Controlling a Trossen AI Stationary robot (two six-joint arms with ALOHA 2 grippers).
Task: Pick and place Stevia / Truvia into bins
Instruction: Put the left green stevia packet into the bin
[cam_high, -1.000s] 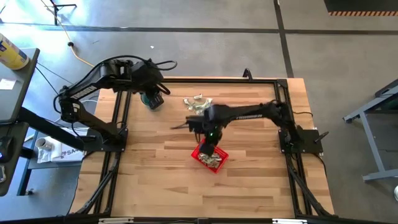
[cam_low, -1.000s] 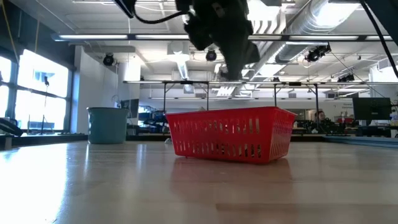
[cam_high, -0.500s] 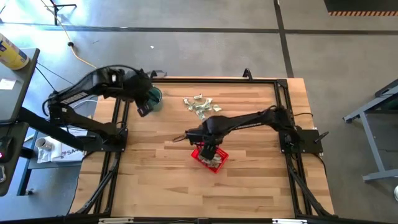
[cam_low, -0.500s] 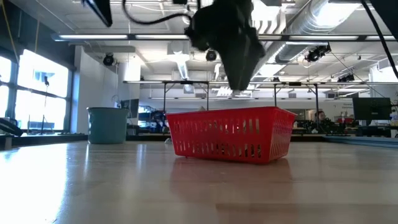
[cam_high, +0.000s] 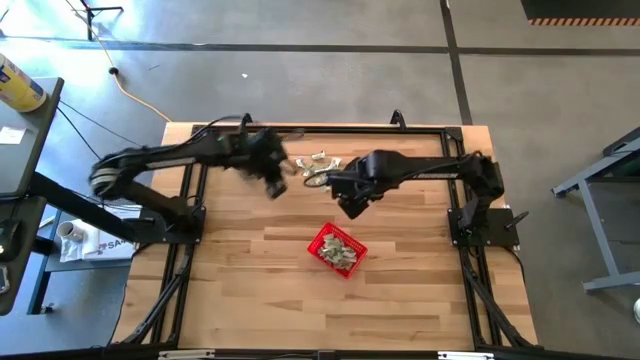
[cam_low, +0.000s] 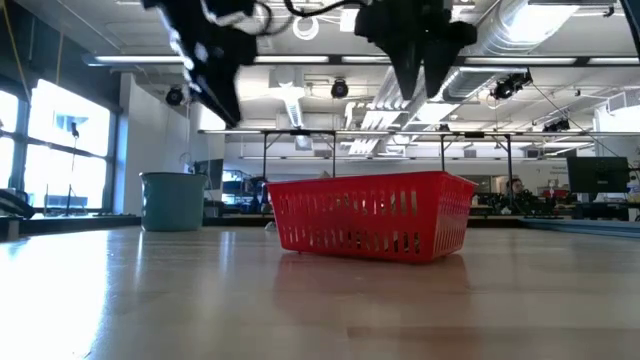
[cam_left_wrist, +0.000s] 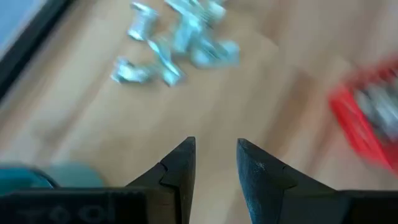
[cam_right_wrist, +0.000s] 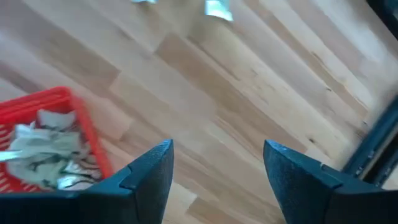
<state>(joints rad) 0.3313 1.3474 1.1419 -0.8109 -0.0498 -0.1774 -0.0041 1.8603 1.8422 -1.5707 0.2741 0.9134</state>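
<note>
A loose pile of pale green and white Stevia sachets (cam_high: 318, 168) lies on the wood near the table's far edge; the left wrist view shows it too (cam_left_wrist: 180, 37). The red mesh basket (cam_high: 338, 250) stands mid-table on its base and holds several sachets (cam_right_wrist: 46, 149). My left gripper (cam_high: 278, 186) hovers just left of the pile, open by a narrow gap (cam_left_wrist: 214, 142), with nothing between its fingers. My right gripper (cam_high: 352, 206) hangs between pile and basket, open wide (cam_right_wrist: 217, 146) and empty.
A round teal cup (cam_low: 172, 200) stands at the far left, mostly under my left arm in the high view. A black frame (cam_high: 320, 128) borders the table. Bare wood lies left, right and on the near side of the basket.
My right gripper has risen out of the basket, opened and rolled, and moved toward the far edge, toward the pile. My left gripper has swung from above the teal cup toward the right and down, ending beside the pile. The basket has stayed put.
</note>
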